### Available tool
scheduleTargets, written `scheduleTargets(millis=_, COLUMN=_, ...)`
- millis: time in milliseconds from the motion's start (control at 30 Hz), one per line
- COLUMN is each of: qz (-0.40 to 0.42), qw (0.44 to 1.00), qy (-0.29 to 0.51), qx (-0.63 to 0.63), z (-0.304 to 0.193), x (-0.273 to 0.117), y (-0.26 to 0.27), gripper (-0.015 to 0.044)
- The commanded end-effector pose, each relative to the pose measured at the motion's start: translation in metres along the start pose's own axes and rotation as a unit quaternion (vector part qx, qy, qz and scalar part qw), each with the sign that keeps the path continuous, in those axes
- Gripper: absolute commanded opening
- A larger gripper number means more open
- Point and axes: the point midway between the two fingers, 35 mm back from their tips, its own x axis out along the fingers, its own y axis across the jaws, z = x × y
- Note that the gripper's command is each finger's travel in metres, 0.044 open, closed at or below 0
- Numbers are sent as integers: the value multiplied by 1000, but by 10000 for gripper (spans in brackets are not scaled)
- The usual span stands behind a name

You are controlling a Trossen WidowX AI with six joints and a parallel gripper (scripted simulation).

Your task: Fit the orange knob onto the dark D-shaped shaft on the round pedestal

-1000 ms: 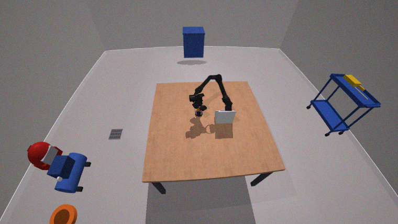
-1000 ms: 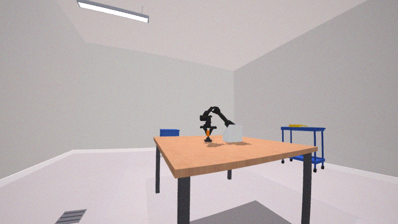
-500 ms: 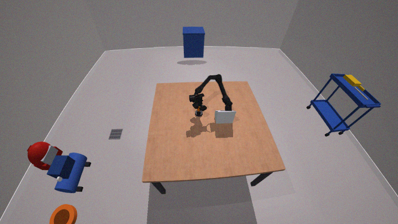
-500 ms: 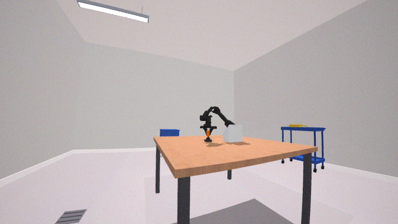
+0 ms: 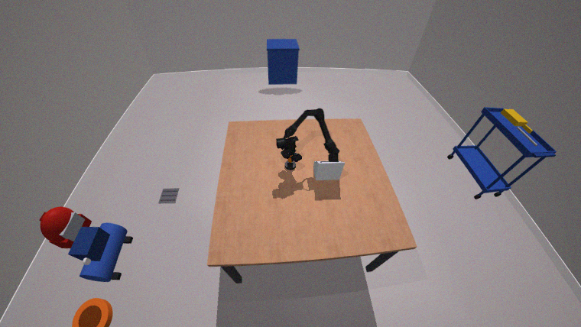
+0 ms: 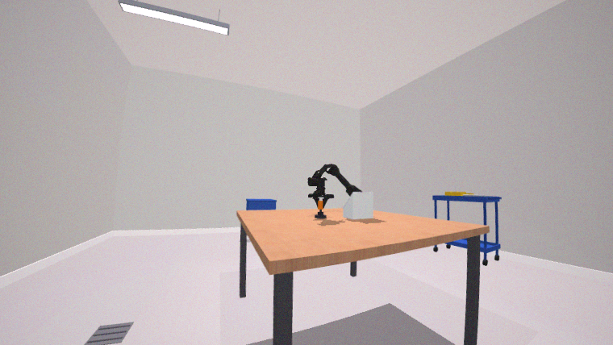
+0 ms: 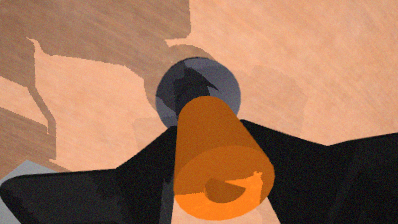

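Through the wrist camera I see my black gripper (image 5: 291, 157) (image 6: 320, 201) (image 7: 207, 129) pinching the orange knob (image 5: 290, 160) (image 6: 320, 204) (image 7: 220, 155), one dark finger on either side of it. The knob is a plain, smooth cylinder, and the end facing the camera shows a D-shaped recess, partly in shade with a bright orange patch of light around its lower side.

Beyond the knob's far end is the round pedestal (image 5: 290, 165) (image 6: 320, 216) (image 7: 227, 82), a dark grey disc with shadow across much of it. From the side, the knob is upright in my grip, above the pedestal's base, with a dark stretch between the two; it is not down on the pedestal. I cannot tell whether the knob's lower end touches the shaft or has started over it, and the shaft's flat side is hidden from me.

The pedestal stands on a wooden table (image 5: 309, 227) (image 6: 364, 239) (image 7: 325, 60) with dark legs. My black arm (image 5: 321, 118) (image 6: 331, 168) arches up and over, with the gripper pointing down. Near the arm's lower end, well apart from the pedestal, stands a pale grey panel-like block (image 5: 328, 170) (image 6: 360, 205), upright on the table. Off to one side, a blue cart (image 5: 475, 162) (image 6: 467, 198) carries yellow items on its top shelf.
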Motion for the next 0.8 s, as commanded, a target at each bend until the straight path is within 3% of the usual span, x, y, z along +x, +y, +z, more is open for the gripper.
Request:
scheduleTargets(millis=0, qz=0, qw=1000, qy=-1, qx=-2, z=1, x=-1, y=0, gripper=0)
scheduleTargets(millis=767, qz=0, qw=1000, qy=-1, qx=-2, z=1, x=3, y=1, gripper=0)
